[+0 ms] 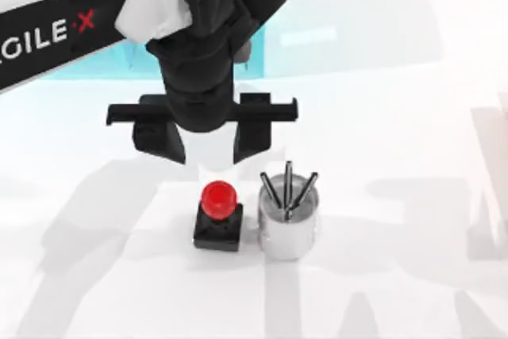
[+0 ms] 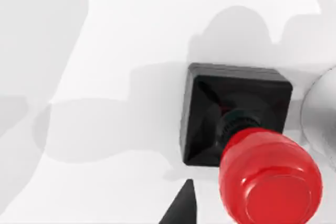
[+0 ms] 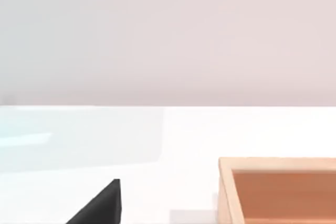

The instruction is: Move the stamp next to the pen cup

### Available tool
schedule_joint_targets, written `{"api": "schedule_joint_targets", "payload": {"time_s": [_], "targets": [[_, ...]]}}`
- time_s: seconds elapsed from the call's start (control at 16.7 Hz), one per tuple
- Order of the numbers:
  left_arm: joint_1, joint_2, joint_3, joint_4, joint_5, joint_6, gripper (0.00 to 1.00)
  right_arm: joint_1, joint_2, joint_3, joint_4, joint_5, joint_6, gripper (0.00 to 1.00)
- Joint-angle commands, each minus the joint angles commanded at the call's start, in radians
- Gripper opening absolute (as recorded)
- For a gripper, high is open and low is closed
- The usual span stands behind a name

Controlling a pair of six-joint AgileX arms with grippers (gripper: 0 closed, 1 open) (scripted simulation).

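Red-knobbed stamp (image 1: 218, 217): stands upright on the white surface (image 1: 397, 291), just beside the pen cup (image 1: 289, 220), on the cup's left as the top view has it. Thin strip of surface betw. base & cup wall; can't tell for sure if they touch.

Pen cup: shiny silver cylinder w/ three dark pens fanned out of it. Upright.

Progress: judging by how things lie, the move looks done. Stamp already sits next to the cup, resting on its own, nothing gripping it. What's left, prob.: lift the arm clear w/o knocking the knob.

Left pincer (image 1: 208, 142): hangs above the surface, past the stamp on the side away from the near edge of the top view, fingers spread wide & holding nothing. Stamp lies just outside the finger gap, not betw. the fingers. Left wrist view: black base & red knob close under the camera, one dark fingertip (image 2: 181, 207) off to the side of the base, apart from it.

Right pincer: parked well away from the cup; right wrist view has one dark fingertip (image 3: 100, 205) near a wooden tray (image 3: 226, 190). Open or closed: cannot tell.

Risk: knob is tall & glossy; a low sideways retreat could tip the stamp into the cup.
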Motion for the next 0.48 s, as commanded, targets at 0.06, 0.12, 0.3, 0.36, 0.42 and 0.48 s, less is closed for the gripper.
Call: {"api": "schedule_joint_targets", "payload": {"time_s": [0.06, 0.12, 0.3, 0.36, 0.42, 0.48], "targets": [[0.0, 0.0, 0.0, 0.0, 0.0, 0.0, 0.9, 0.0, 0.0, 0.0, 0.0, 0.0, 0.0, 1.0], [0.0, 0.0, 0.0, 0.0, 0.0, 0.0, 0.98, 0.0, 0.0, 0.0, 0.0, 0.0, 0.0, 1.0], [0.0, 0.0, 0.0, 0.0, 0.0, 0.0, 1.0, 0.0, 0.0, 0.0, 0.0, 0.0, 0.0, 1.0], [0.0, 0.0, 0.0, 0.0, 0.0, 0.0, 1.0, 0.0, 0.0, 0.0, 0.0, 0.0, 0.0, 1.0], [0.0, 0.0, 0.0, 0.0, 0.0, 0.0, 1.0, 0.0, 0.0, 0.0, 0.0, 0.0, 0.0, 1.0], [0.0, 0.0, 0.0, 0.0, 0.0, 0.0, 1.0, 0.0, 0.0, 0.0, 0.0, 0.0, 0.0, 1.0]]}}
